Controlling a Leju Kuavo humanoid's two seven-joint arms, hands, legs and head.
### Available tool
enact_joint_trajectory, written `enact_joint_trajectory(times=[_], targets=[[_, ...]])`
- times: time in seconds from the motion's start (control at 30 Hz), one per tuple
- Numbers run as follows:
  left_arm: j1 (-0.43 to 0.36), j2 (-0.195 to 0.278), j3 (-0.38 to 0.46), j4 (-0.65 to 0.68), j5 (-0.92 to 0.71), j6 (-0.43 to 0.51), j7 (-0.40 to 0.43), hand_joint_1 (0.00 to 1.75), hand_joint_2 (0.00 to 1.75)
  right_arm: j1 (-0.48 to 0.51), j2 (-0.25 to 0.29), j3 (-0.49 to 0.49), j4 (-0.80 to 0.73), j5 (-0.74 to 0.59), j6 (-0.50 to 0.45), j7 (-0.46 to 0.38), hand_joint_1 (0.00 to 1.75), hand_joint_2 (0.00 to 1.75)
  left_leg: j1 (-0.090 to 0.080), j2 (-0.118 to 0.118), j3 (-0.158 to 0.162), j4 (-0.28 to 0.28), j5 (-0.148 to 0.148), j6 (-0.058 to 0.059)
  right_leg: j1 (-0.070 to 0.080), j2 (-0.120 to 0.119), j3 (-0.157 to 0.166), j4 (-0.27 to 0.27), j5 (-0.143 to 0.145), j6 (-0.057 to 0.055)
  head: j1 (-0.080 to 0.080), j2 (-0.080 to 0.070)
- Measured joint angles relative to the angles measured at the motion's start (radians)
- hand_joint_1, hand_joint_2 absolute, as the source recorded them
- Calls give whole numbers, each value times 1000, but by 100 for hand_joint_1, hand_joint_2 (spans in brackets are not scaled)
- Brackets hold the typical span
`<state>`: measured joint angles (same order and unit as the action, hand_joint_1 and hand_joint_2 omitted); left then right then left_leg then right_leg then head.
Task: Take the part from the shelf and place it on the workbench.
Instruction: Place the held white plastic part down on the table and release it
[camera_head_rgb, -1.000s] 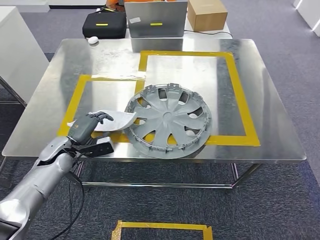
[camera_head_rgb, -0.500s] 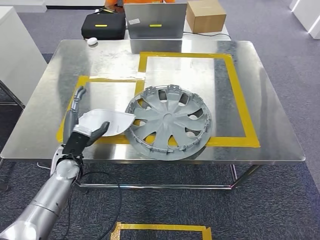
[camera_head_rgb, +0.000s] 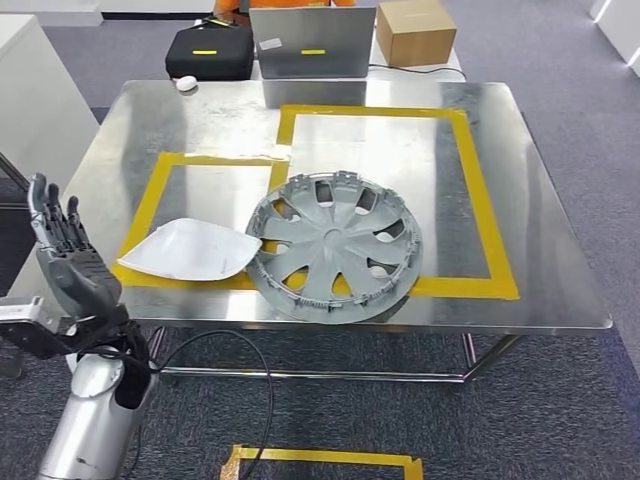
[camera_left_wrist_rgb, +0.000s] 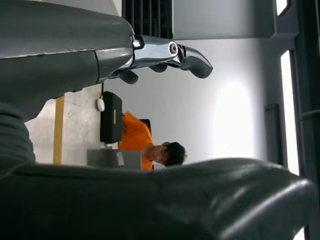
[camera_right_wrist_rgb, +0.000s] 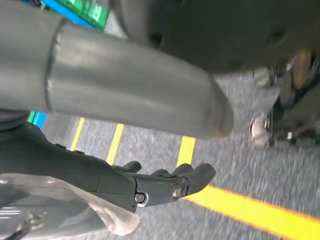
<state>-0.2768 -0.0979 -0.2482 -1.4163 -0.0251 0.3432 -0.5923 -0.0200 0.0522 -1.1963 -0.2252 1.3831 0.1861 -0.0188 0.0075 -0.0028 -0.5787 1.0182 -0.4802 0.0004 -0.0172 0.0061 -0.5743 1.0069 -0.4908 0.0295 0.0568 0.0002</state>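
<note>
The robot's left hand (camera_head_rgb: 72, 265) is raised at about eight o'clock of the brushed-steel workbench (camera_head_rgb: 528, 230), just off its near left corner and clear of the surface. The palm stands upright with the dark fingers (camera_head_rgb: 53, 215) pointing up and slightly spread, and there is nothing in its grasp. The silver forearm below it rises almost vertically from the floor side, with a black cable looping off toward the table legs. In the left wrist view the same fingers (camera_left_wrist_rgb: 177, 52) stretch out straight, parted from the thick thumb.

The right hand (camera_right_wrist_rgb: 158, 187) hangs low over grey carpet crossed by yellow floor tape (camera_right_wrist_rgb: 260, 212); its fingers extend loosely, a little curled, and hold nothing.

The white, leaf-shaped flat plastic part (camera_head_rgb: 189, 250) lies on the workbench at about seven o'clock, across the near edge of the smaller yellow tape rectangle (camera_head_rgb: 147, 195). Its long axis runs nine to three; the pointed end faces nine o'clock and the rounded-off end points at three o'clock, meeting the rim of the grey multi-spoke plastic wheel cover (camera_head_rgb: 336, 245), which lies flat near the bench's middle front. Whether the two actually touch I cannot tell.

Beyond the bench at twelve o'clock sit a black case (camera_head_rgb: 209, 52), a grey laptop lid (camera_head_rgb: 312, 42) and a brown cardboard box (camera_head_rgb: 415, 30).
</note>
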Motion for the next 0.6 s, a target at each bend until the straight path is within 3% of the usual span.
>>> enact_joint_trajectory(times=[0.07, 0.17, 0.2, 0.23, 0.27, 0.33, 0.4, 0.53, 0.6], targets=[[25, 0, 10, -45, 5, 8, -10, 0, 0, 1, 2, 0, 0, 0, -3, -1, 0, 0, 3, 0, -17, 46, -34, -9, -2, -2, 3, -3, 2, -13, -3, 0], [60, 1, 23, -94, 2, 22, -23, 0, 0, 0, 6, 0, -1, 1, -7, -1, 0, 0, 3, 0, -101, 239, -127, -16, -1, -5, 5, -4, 2, -23, -7, 0], [72, 2, 27, -106, -1, 27, -27, 0, 0, 0, 8, 0, -1, 1, -8, -1, 0, 0, 3, 0, -120, 283, -139, -16, 0, -5, 5, -3, 1, -24, -8, 0], [81, 3, 30, -118, -5, 32, -31, 0, 0, 0, 9, 0, -1, 2, -10, -1, 0, 0, 3, 0, -122, 289, -129, -15, 1, -5, 6, -3, 1, -24, -8, 0], [88, 4, 33, -129, -8, 36, -35, 0, 0, 0, 9, 0, -1, 2, -10, -1, 0, 0, 3, 0, -105, 252, -101, -12, 2, -5, 7, -3, 1, -24, -9, 0], [95, 5, 38, -152, -13, 45, -40, 0, 0, -2, 11, 0, -1, 2, -13, -1, 0, 0, 2, 0, -39, 113, -34, -3, 4, -4, 10, -3, -1, -21, -9, 0], [102, 7, 42, -173, -23, 57, -43, 0, 0, -4, 12, 0, -1, 3, -16, -1, 0, 0, -1, 0, 4, 17, -6, 3, 7, -3, 9, -1, -2, -13, -9, 0], [123, 11, 51, -202, -53, 93, -53, 0, 0, -6, 15, 0, -1, 4, -22, 0, 0, 0, -1, 0, 8, -3, 0, 19, 6, -3, -1, 6, -9, 8, -8, 0], [130, 13, 54, -211, -59, 100, -55, 0, 0, -7, 15, 0, -1, 3, -25, 2, 0, 0, 3, 1, 7, -9, 6, 30, 5, -4, -35, 79, -59, 17, -3, 0]])
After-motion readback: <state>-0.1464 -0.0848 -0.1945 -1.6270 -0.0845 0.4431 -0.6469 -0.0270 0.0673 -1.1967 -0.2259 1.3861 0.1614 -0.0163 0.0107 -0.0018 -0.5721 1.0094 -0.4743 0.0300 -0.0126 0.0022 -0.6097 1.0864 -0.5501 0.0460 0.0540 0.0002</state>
